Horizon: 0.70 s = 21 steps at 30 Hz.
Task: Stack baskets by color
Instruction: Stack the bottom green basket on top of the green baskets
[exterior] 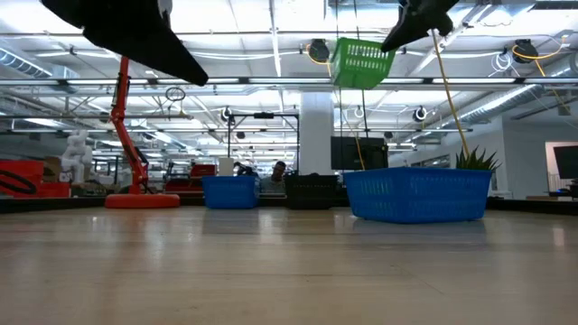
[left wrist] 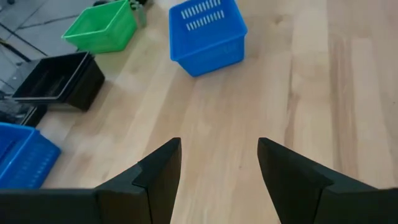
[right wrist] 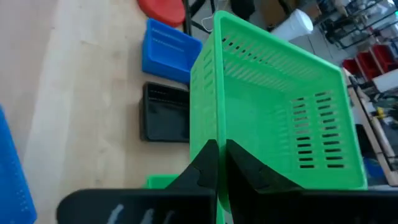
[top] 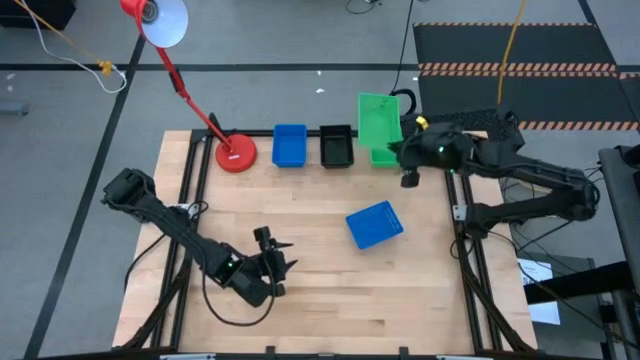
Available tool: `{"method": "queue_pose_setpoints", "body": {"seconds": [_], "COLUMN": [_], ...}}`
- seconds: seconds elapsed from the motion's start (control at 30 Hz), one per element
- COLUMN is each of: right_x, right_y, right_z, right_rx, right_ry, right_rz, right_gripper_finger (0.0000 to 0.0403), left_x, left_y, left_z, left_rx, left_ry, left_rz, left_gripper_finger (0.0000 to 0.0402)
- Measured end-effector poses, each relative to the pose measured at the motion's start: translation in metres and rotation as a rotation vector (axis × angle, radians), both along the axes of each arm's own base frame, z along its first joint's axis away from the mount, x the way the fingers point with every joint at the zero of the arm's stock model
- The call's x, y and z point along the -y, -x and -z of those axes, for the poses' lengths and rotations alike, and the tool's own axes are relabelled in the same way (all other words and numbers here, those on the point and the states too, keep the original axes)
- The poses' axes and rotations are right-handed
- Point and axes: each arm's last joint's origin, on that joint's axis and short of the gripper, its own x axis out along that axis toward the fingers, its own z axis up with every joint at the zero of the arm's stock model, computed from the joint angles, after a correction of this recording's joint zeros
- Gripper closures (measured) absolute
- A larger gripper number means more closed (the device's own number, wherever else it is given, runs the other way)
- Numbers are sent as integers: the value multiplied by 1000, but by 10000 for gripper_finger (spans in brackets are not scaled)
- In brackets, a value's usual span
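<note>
My right gripper [right wrist: 217,163] is shut on a green basket [right wrist: 280,106], held high over the table's far right part [exterior: 361,61]. Below it, a bit of another green basket [right wrist: 163,182] shows on the table. At the far edge, a blue basket [top: 289,145] and a black basket [top: 336,147] rest on their bottoms. A lone blue basket [top: 374,224] sits right of the middle, also on its bottom. My left gripper [left wrist: 217,168] hovers open over the near left part [top: 272,255], pointing toward that blue basket [left wrist: 208,34]. My right gripper pinches one side wall of the green basket at its rim [right wrist: 217,134], one finger inside and one outside. The fingers come from the table's right, slanting down. The basket is lifted clear and tilted, its open side turned toward the gripper.
A red lamp base [top: 236,153] stands at the far left of the basket row, its arm reaching beyond the table. Bare wood lies between my left gripper and the lone blue basket. The table's metal frame edge [top: 462,215] runs along the right.
</note>
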Motion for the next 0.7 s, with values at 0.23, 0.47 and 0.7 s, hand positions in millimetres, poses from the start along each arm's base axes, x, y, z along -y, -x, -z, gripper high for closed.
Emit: {"method": "queue_pose_setpoints", "body": {"seconds": [0.23, 0.47, 0.7], "right_x": [28, 45, 60], "right_y": [13, 20, 27], "right_z": [0, 15, 56], "right_rx": [22, -21, -146], "right_ry": [-83, -108, -91], "right_rz": [30, 38, -30], "right_gripper_finger": [399, 399, 399], "left_x": [-5, -4, -3], "left_y": [-2, -2, -2], "left_z": [1, 2, 2], "left_rx": [-3, -22, -19], "left_ry": [-3, 36, 47], "left_rz": [-16, 8, 3], "left_gripper_finger": [188, 188, 188]}}
